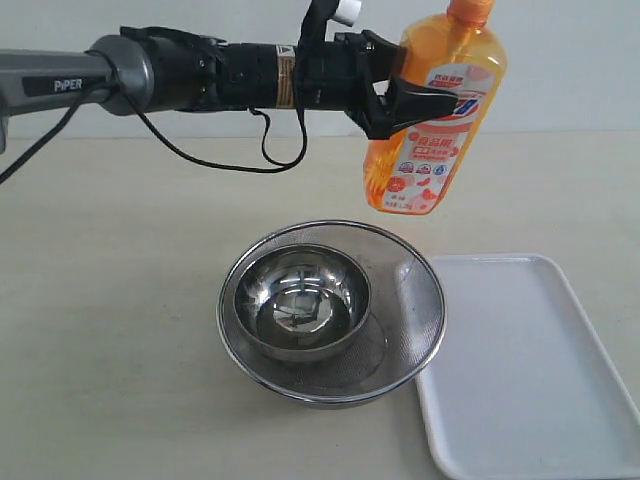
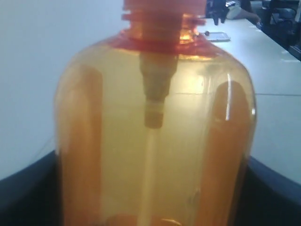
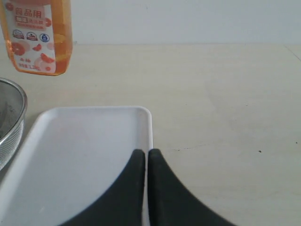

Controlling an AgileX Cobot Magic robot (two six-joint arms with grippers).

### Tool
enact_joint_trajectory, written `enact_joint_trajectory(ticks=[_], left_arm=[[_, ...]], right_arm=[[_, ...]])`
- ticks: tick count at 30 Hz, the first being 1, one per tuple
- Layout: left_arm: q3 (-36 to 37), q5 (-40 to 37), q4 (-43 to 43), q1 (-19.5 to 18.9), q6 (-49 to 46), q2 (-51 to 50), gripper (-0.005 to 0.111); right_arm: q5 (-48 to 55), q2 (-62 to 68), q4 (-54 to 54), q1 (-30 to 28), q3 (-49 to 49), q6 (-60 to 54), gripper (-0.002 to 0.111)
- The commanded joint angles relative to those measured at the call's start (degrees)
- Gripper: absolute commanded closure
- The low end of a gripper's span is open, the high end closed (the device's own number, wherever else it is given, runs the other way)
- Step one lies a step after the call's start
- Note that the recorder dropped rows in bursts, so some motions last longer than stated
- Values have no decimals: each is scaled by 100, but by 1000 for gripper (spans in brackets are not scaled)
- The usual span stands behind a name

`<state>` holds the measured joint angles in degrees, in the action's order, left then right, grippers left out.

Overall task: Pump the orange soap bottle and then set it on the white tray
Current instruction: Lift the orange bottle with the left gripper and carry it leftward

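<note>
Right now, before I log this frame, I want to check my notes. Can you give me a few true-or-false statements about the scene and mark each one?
1. The left gripper holds the orange soap bottle clear of the table. True.
2. The bottle stands on the white tray. False: it hangs tilted in the air, off the tray.
3. A steel bowl sits inside the mesh strainer. True.
4. The right gripper has its jaws wide open. False: its fingers are pressed together.
5. In the exterior view the tray lies left of the strainer. False: it lies to the strainer's right.
</note>
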<state>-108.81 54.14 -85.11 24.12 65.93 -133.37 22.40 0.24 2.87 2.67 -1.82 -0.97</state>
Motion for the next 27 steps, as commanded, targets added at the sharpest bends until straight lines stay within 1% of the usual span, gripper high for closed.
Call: enact_joint_trajectory(ticks=[1,3,7,10,12,15,16,18,23,27], left_arm=[[-51,237,-427,25,517,578,102],[-51,237,-590,25,568,784,102],[144,-75,-892,46,804,1222,102],[437,-531,-1197,46,1059,1614,102],[730,-791,-1402,46,1125,1944,102],[1260,-973,-1443,46,1139,2426,102],[1478,-1145,-1443,46,1139,2671,102],[1965,-1594,-1443,46,1139,3070,102],[3162,-3078,-1337,46,1149,4190,102],[4236,-4294,-612,46,1118,5056,102]], right_arm=[[-64,-24,-31,-36,18,-18,108],[-64,-24,-31,-36,18,-18,108],[-41,-24,-19,-36,18,-18,108],[-41,-24,-19,-36,18,-18,108],[-41,-24,-19,-36,18,-18,108],[-41,-24,-19,-36,18,-18,108],[-41,-24,-19,-36,18,-18,108],[-41,-24,-19,-36,18,-18,108],[-41,-24,-19,-36,18,-18,108],[-41,-24,-19,-36,18,-18,108]])
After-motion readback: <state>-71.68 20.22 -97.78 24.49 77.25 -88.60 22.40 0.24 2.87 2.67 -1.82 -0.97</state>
